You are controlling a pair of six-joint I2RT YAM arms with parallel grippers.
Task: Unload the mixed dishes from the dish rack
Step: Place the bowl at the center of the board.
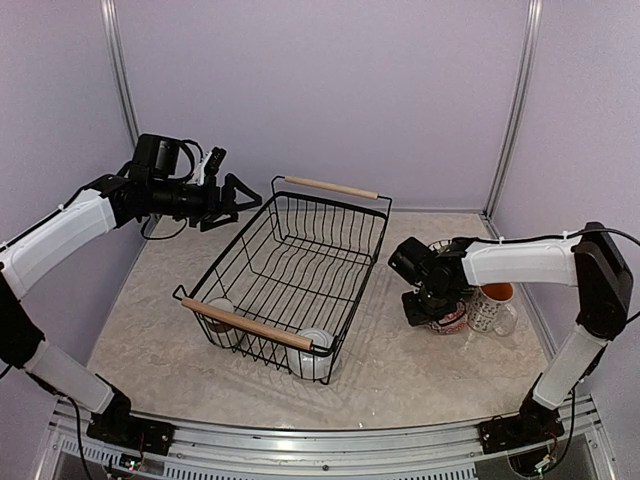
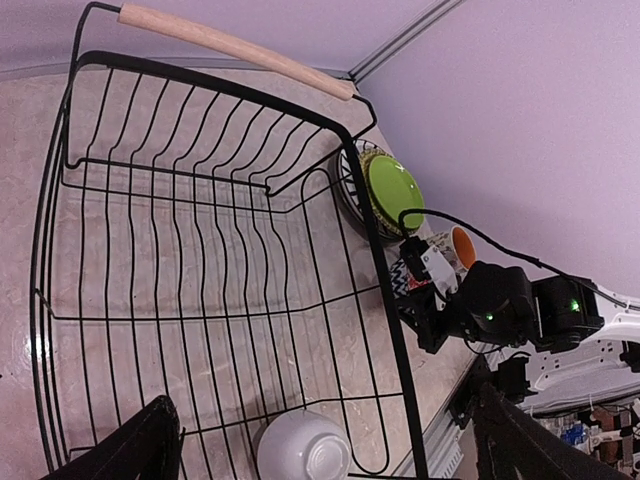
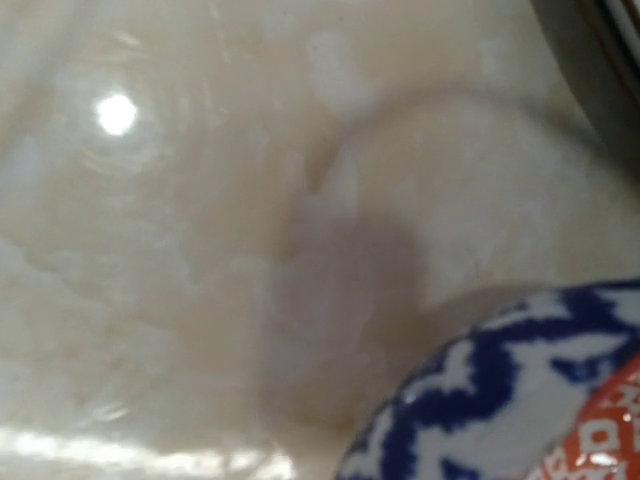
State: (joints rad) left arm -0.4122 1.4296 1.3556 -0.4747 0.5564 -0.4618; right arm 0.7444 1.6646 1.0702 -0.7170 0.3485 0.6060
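The dish rack [image 1: 250, 325] is a black wire basket with two wooden handles, standing mid-table. An upturned white bowl [image 1: 315, 352] [image 2: 303, 450] lies in its near right corner, and a small pale cup [image 1: 222, 322] sits in its near left corner. My left gripper [image 1: 225, 195] [image 2: 328, 415] hangs open above the rack's far left end, holding nothing. My right gripper [image 1: 425, 300] is down on the left rim of the blue-and-orange patterned bowl [image 1: 452, 320] [image 3: 500, 420], shut on it, with its fingertips hidden. The bowl rests on the table right of the rack.
Right of the rack, a lime green plate [image 2: 393, 190] lies on a striped plate [image 2: 350, 190]. An orange-lined white mug [image 1: 495, 303] [image 2: 460, 245] stands beside the patterned bowl. Purple walls close in the back and both sides.
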